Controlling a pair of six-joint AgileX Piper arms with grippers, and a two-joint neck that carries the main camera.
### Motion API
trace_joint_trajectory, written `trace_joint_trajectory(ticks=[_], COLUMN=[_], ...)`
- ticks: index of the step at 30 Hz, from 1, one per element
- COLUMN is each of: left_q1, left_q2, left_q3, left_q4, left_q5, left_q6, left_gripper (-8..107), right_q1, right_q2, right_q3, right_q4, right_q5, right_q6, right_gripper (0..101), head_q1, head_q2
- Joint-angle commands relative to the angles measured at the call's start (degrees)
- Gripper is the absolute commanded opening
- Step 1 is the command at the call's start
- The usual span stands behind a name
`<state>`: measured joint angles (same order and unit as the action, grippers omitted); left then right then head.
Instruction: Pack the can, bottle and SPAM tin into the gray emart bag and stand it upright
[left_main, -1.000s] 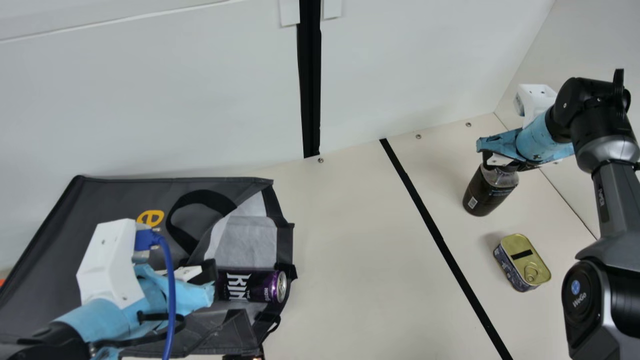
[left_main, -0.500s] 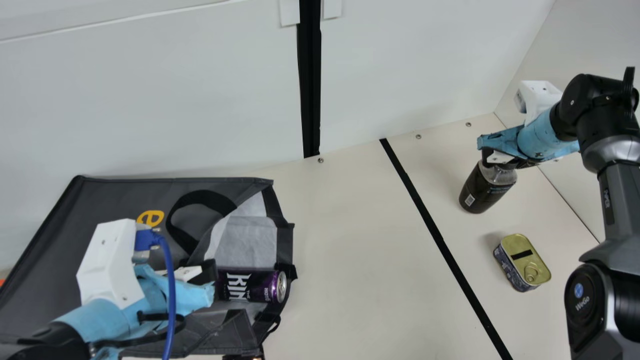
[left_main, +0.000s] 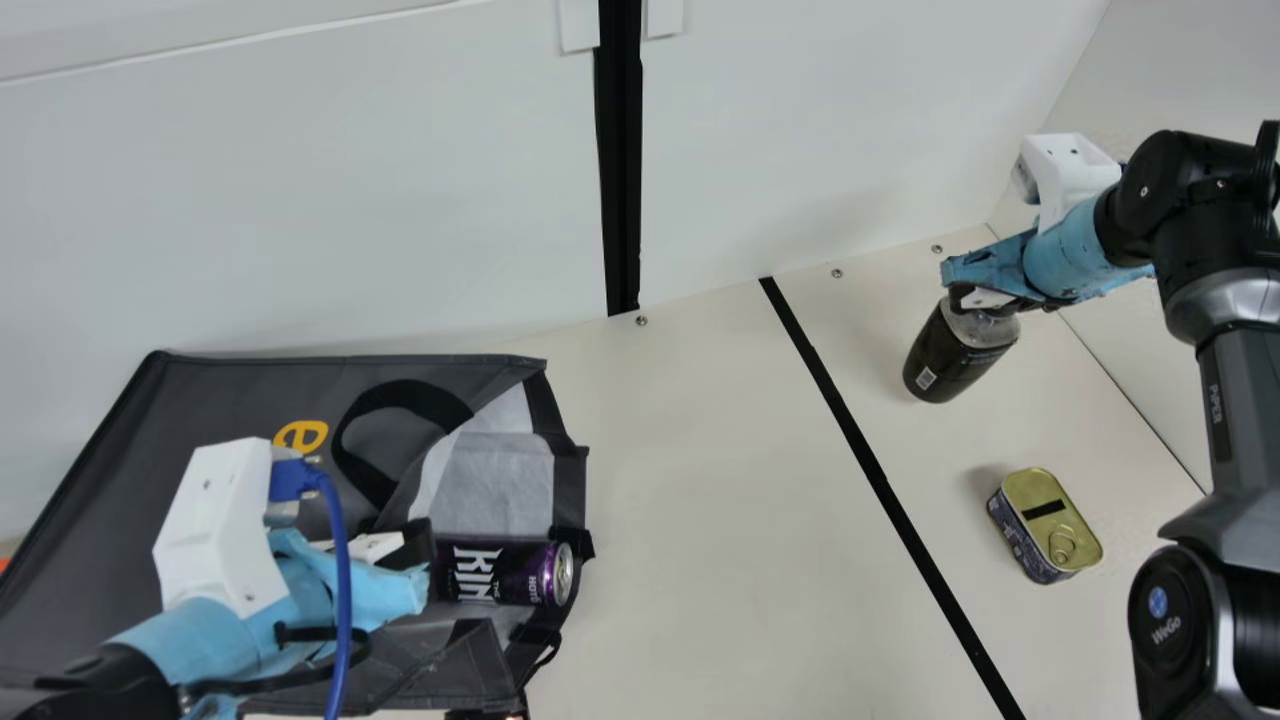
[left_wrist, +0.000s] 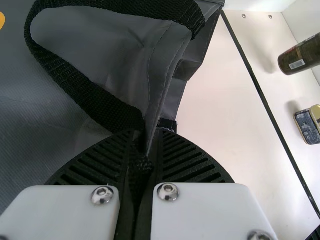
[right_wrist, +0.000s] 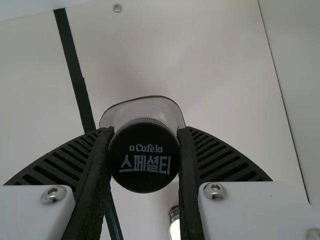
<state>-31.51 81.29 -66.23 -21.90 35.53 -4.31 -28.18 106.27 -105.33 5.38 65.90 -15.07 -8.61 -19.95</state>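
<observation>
Bottle (left_main: 955, 362), gripped at its cap (right_wrist: 144, 157) by the right gripper (right_wrist: 145, 131), hangs tilted near the SPAM tin (left_main: 1045, 525) on the table (left_main: 700, 450), its packing apparently the step in hand; next should come a swing to the mouth of the gray emart bag (left_main: 230, 390), where the can (left_main: 508, 573) lies sideways. The left gripper (left_wrist: 145, 134), nearly together, pinches the bag's edge and strap (left_wrist: 75, 85).

Black strip (left_main: 880, 484) on cream table (left_main: 700, 480), white wall (left_main: 350, 220) behind; orange scrap (left_main: 4, 565), perhaps, far left.
</observation>
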Motion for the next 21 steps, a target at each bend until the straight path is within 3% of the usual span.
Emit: trace_joint_trajectory(ticks=[1, 21], left_q1=[0.0, 0.0], left_q2=[0.0, 0.0], left_q3=[0.0, 0.0], left_q4=[0.0, 0.0], left_q5=[0.0, 0.0], left_q6=[0.0, 0.0], left_gripper=[-8, -8], right_q1=[0.5, 7.5], right_q2=[-0.4, -9.2], right_q3=[0.3, 7.5], right_q4=[0.2, 0.7], right_q5=[-0.1, -0.3], right_q6=[-0.3, -2.3], right_gripper=[0, 0], head_q1=[-1.4, -1.4], head_q2=[0.0, 0.0])
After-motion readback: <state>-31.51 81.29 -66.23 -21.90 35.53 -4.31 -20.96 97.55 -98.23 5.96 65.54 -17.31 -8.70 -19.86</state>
